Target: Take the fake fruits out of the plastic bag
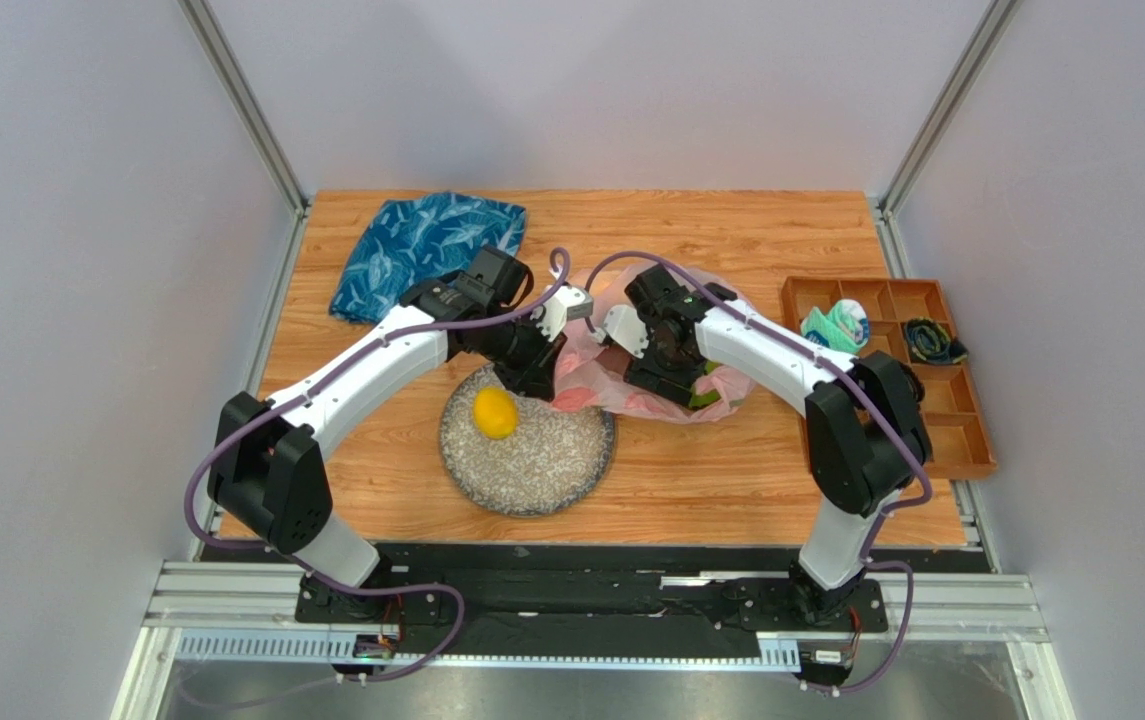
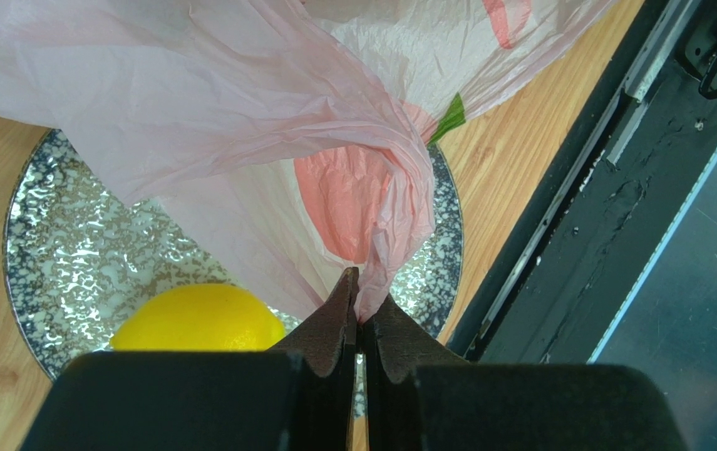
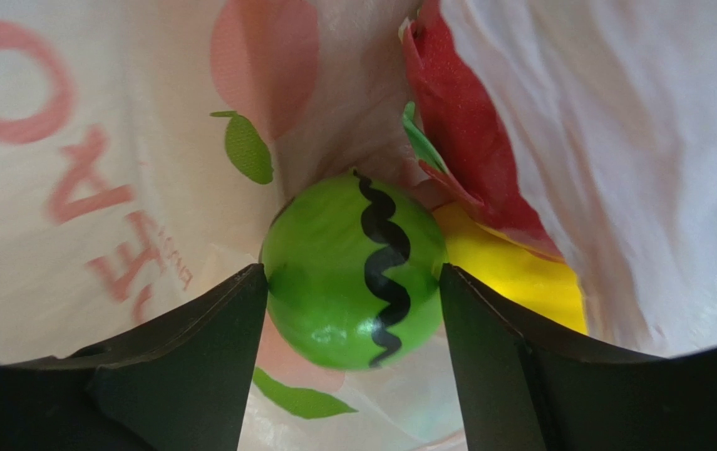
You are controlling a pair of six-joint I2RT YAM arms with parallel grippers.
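The pink plastic bag [image 1: 590, 378] lies at the far right rim of the speckled grey plate [image 1: 526, 468]. My left gripper [image 2: 362, 289] is shut on a bunched fold of the plastic bag [image 2: 240, 122], holding it up over the plate [image 2: 80, 263]. A yellow lemon [image 1: 496, 413] rests on the plate. My right gripper [image 3: 353, 282] reaches inside the bag [image 3: 99, 188]; its fingers are open on both sides of a green melon [image 3: 348, 254] with a black zigzag stripe. Behind the melon lie a yellow fruit [image 3: 517, 272] and a red fruit [image 3: 470, 141].
A blue leaf-patterned cloth [image 1: 428, 248] lies at the back left. A brown compartment tray [image 1: 969, 438] on the right holds a teal-and-white bundle [image 1: 838, 323] and a dark item [image 1: 931, 342]. The black rail [image 2: 607, 225] runs along the table's near edge.
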